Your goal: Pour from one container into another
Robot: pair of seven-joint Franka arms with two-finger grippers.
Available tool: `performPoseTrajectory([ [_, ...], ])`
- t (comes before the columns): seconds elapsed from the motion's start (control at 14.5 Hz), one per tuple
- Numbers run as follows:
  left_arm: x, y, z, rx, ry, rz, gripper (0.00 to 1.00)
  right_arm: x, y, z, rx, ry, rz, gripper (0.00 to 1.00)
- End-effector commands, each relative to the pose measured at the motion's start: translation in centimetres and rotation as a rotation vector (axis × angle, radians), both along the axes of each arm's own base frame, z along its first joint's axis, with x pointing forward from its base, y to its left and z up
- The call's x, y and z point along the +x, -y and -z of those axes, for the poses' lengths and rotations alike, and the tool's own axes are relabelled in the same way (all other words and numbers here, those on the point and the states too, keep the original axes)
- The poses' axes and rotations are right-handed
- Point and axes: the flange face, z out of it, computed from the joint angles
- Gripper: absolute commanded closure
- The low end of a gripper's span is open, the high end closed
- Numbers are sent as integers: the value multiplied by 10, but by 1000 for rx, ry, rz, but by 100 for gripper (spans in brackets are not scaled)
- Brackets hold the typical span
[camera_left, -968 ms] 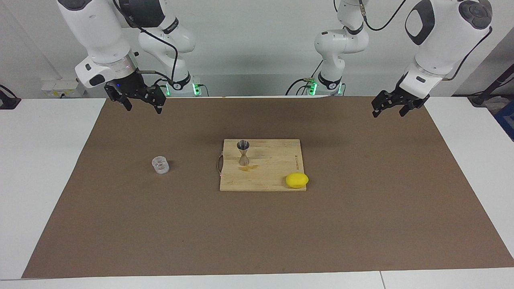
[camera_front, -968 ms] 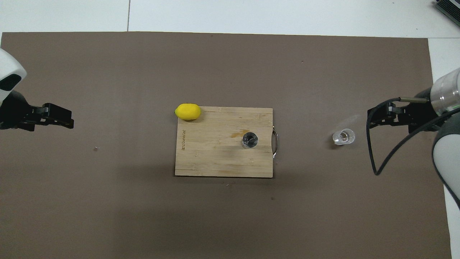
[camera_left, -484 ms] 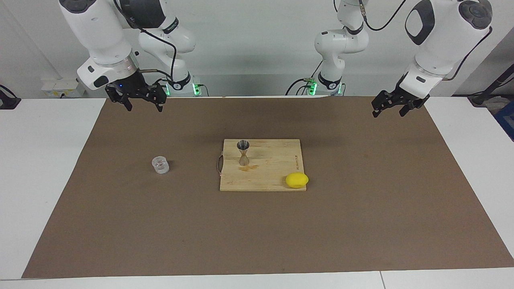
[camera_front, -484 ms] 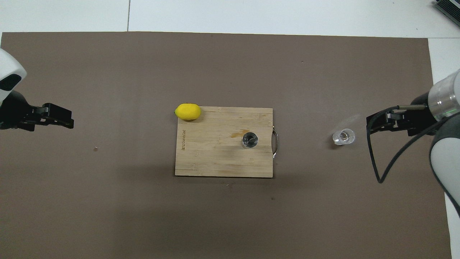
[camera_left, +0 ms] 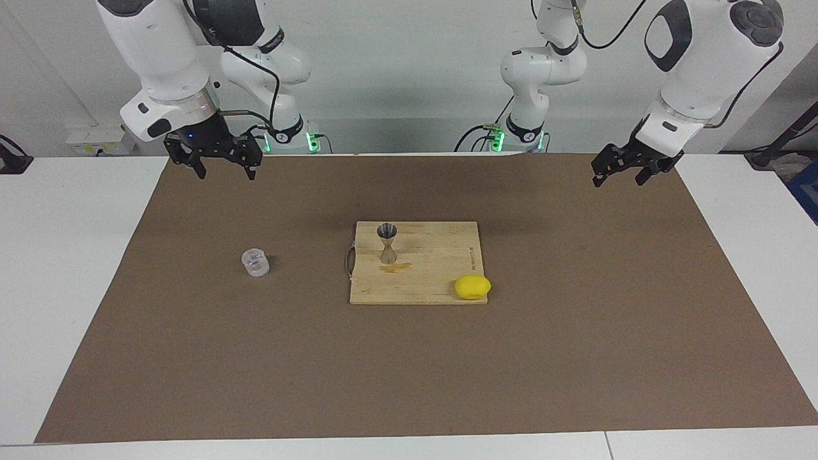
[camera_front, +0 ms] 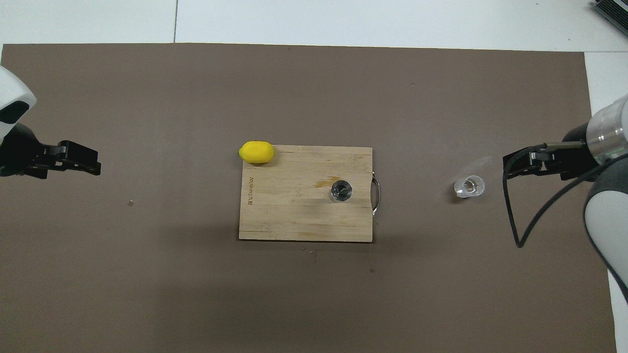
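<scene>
Two robot arms hover above a table (camera_left: 64, 268) laid with a brown mat (camera_left: 575, 332), both claws raised and holding nothing. Nearest the robots, the right gripper (camera_left: 225, 167) hangs over the mat's edge toward the right arm's end, its fingers spread apart. The left gripper (camera_left: 618, 175) hangs over the mat toward the left arm's end, likewise spread and waiting. Farther out, a metal jigger (camera_left: 386, 243) stands upright on a wooden cutting board (camera_left: 434, 281) at the mat's centre, beside the board's handle (camera_left: 348, 260), with a small stain (camera_left: 396, 268) on the wood at its foot. A clear cup (camera_left: 255, 262) sits upright on the mat, well apart from the board toward the right arm's end. Farthest from the robots, a lemon (camera_left: 472, 287) rests at the board's corner.
</scene>
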Motion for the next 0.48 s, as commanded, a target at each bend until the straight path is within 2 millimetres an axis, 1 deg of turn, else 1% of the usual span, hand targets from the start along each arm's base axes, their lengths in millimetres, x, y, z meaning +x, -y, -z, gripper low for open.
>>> performPoseTrajectory([
  [0.0,-5,0,-3,19,0,0,0,-6,0,-1,-14,16,-17,0],
  [0.41,-5,0,-3,19,0,0,0,-6,0,0,-7,13,-15,0],
])
